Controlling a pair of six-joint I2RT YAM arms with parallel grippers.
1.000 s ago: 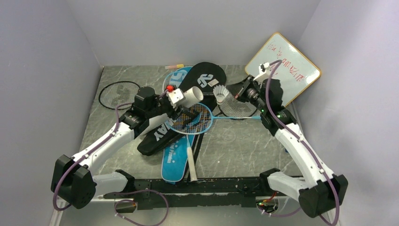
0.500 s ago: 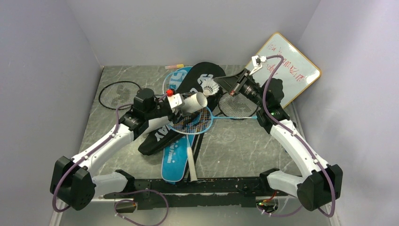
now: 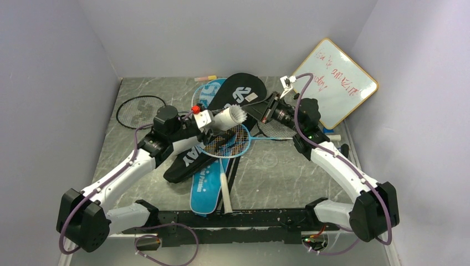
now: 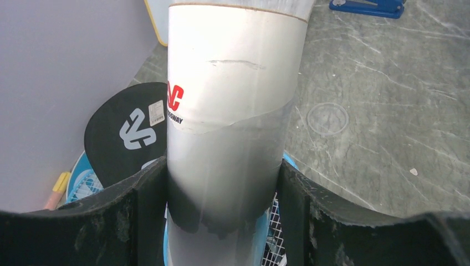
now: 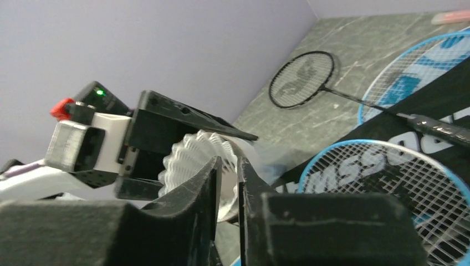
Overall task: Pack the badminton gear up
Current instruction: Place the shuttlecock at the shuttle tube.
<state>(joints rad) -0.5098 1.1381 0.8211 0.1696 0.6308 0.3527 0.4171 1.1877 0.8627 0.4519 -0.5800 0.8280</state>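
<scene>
Right fingers [image 5: 195, 200] against the shuttlecock [image 5: 194, 152] seated in the tube [image 3: 223, 118] mouth.

On the long white cardboard tube [image 4: 233, 83]: a red emblem above small black letters ending "SWAY". On the black racket-shaped bag [image 3: 248, 88]: a white emblem at the head, and white "WAY" toward the narrow end. Reads "ST" in white on the blue racket-shaped bag [image 3: 203, 194]. Red handwriting on the orange-rimmed whiteboard [image 3: 338, 77], too small to read.

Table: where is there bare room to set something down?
Near right, bare table between the blue bag and the right arm. Also the far-left strip behind the black racket. The middle is crowded with bags and rackets.
</scene>
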